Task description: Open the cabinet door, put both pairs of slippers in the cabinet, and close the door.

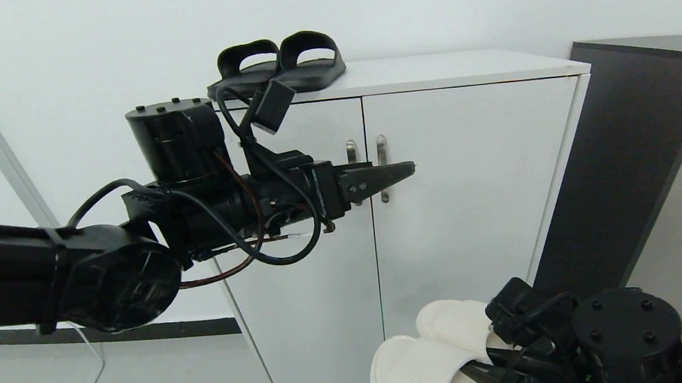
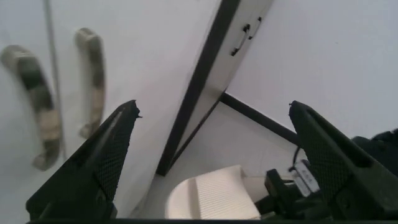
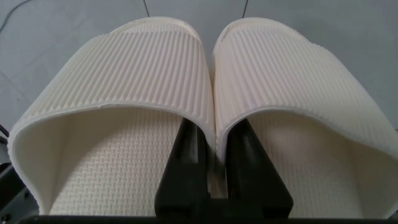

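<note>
Two white slippers (image 1: 429,350) pinched together in right gripper (image 3: 214,134); left gripper (image 1: 410,166) spread wide beside handles (image 1: 381,145) of closed cabinet (image 1: 472,205); black slippers (image 1: 277,64) on top.

Matte black left arm (image 1: 77,276), round screw-studded joint cap (image 1: 170,111), looping black and reddish cables (image 1: 247,252), tapered left pincer (image 1: 407,167).

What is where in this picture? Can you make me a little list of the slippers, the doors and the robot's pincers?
doors: both shut
black slippers: side by side on top of the cabinet
white slippers: clamped together in the right pincer, low in front of the doors
left pincer: open, level with the handles
next: probably pulling a door open
</note>
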Motion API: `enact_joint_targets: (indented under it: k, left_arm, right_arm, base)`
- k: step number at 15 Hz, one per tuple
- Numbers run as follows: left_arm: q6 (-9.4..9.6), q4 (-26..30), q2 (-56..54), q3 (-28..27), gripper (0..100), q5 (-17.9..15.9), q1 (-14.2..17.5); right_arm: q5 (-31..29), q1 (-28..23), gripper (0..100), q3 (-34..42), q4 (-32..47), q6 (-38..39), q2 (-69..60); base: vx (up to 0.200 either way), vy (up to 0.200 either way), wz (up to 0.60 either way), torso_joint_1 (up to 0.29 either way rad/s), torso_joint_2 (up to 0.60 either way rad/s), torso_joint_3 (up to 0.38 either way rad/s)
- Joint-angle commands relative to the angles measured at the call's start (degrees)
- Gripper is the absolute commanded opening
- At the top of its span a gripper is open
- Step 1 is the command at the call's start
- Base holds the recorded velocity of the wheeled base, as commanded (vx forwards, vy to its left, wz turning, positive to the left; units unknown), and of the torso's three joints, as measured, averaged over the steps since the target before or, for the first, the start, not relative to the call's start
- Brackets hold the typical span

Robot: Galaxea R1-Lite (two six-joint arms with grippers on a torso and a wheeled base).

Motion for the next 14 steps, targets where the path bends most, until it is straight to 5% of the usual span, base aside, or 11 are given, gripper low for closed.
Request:
enact_joint_targets:
  k: [1,14]
  left_arm:
    - [-0.01,-0.07,1.69,-0.62,100,0.43,1.20]
    - [0.08,1.16,11.45,-10.02,100,2.36,2.08]
  right_arm:
    - [-0.01,0.05,0,-0.01,-0.02,0.02,0.44]
    - [-0.01,-0.04,0,0.43,-0.82,0.02,0.88]
  base:
    - [0.000,0.000,0.00,0.000,0.00,0.000]
    - [0.000,0.000,0.00,0.000,0.00,0.000]
